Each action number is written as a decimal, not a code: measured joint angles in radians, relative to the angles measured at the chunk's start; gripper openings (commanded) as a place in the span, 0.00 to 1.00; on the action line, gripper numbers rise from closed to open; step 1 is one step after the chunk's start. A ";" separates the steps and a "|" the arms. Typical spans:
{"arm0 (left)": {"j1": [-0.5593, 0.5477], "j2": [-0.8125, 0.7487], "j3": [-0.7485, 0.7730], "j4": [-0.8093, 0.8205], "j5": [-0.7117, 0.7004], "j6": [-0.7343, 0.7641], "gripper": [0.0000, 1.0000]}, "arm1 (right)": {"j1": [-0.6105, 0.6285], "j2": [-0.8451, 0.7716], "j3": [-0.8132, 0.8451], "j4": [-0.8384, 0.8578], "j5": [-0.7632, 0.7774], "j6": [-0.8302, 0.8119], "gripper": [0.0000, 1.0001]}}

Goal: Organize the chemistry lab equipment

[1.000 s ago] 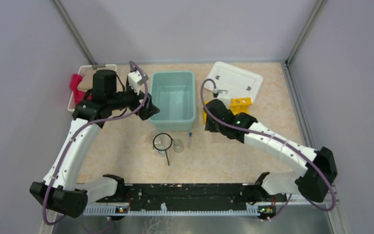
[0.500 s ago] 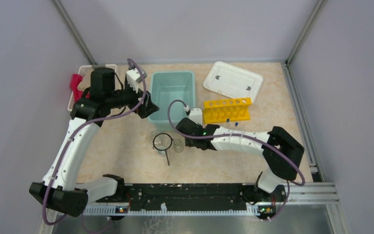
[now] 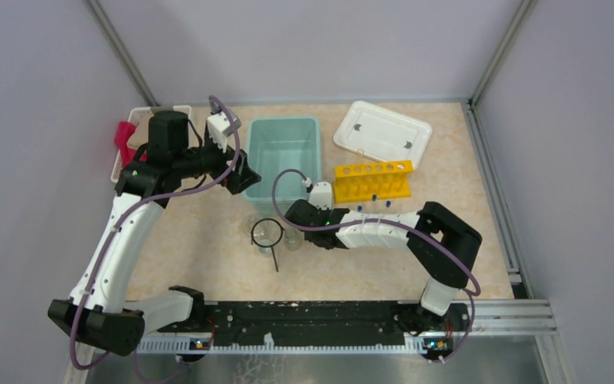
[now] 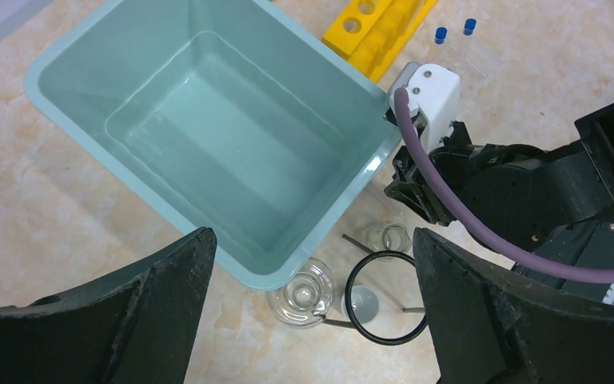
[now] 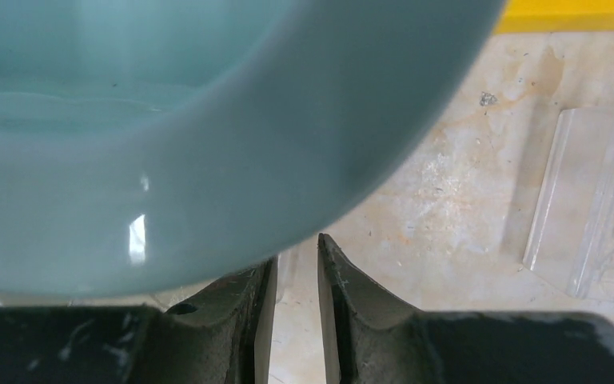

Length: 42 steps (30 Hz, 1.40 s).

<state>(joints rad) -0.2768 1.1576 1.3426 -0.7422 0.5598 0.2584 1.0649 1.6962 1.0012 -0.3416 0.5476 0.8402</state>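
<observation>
Clock directions refer to the top view. The table carries all items. The bin, teal and open-topped, sits at 12 o'clock from table centre. The left gripper hangs above the bin's 7 o'clock corner with its fingers spread wide apart and nothing between them. The right arm reaches in from 4 o'clock. It places the right gripper low at the bin's 6 o'clock wall, where its fingers stand a narrow gap apart. They clamp nothing. A white lid lies flat at 2 o'clock from the bin. A white basket holding red cloth sits at 9 o'clock from the bin, behind the left arm. The yellow rack lies at 3 o'clock from the bin, just below the lid. Two beakers sit at 6 o'clock from the bin: one just beside the right gripper, the other at its 9 o'clock. The black ring overlaps this second beaker, its handle pointing to 6 o'clock. Tubes with blue caps lie on the table at 6 o'clock from the rack.
</observation>
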 measured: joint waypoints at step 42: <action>0.000 0.000 0.034 -0.045 0.036 0.019 0.99 | 0.016 -0.060 -0.055 -0.179 0.023 0.167 0.13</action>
<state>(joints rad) -0.2764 1.1576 1.3762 -0.7872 0.5961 0.2775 1.0813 1.6360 0.9459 -0.5209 0.5705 1.0069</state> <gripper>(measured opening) 0.989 0.109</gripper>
